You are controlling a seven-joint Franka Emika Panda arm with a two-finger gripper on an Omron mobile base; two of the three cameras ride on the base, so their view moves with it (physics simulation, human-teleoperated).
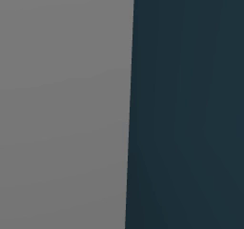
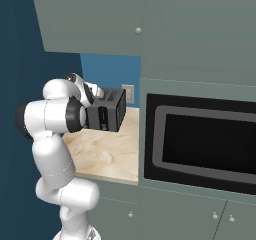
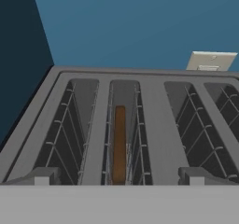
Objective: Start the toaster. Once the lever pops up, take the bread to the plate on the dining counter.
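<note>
Toaster [image 2: 106, 111]: dark boxy unit w/ grey top, standing upright on the beige marble-look counter [image 2: 107, 156], back near the blue wall. Seen from the hand view, its top [image 3: 154, 125] has four long slots w/ wire guides inside. Bread [image 3: 120, 141]: thin brown slice, standing on edge (narrow top edge facing up), sunk down inside the second slot from the left, centred between the wire guides, not poking above the slot rim. The other three slots look bare.
</note>
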